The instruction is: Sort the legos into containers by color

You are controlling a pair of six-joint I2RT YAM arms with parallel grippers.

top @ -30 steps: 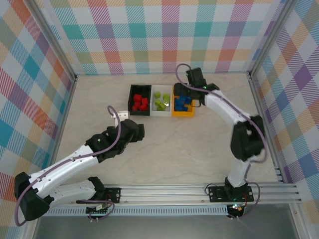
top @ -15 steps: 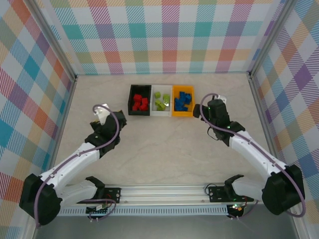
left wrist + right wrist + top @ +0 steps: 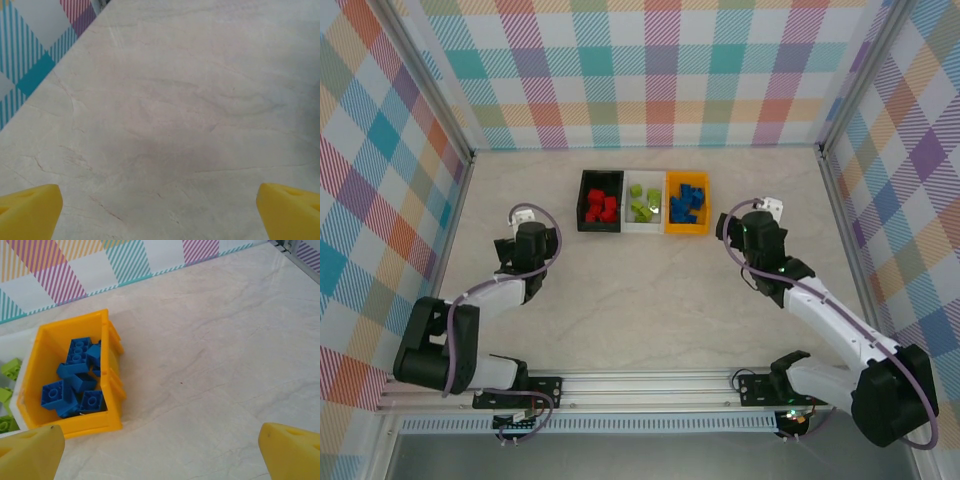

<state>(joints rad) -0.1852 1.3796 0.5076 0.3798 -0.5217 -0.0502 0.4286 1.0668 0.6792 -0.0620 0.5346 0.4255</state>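
Pale marbled desk [image 3: 650, 290], plaid walls [image 3: 650, 70], sorted bricks [image 3: 603, 205] in three bins [image 3: 643, 230], left end effector [image 3: 160, 212] spread low over desk, right end effector [image 3: 160, 452] spread near orange bin [image 3: 75, 422]

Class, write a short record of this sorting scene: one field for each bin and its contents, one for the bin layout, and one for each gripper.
Black bin: red bricks
White bin: lime green bricks
Orange bin: blue bricks
Bin layout: one row, side by side, black left, white middle, orange right
Left gripper: open, holding nothing, above the table
Right gripper: open, holding nothing, to the right of the orange bin
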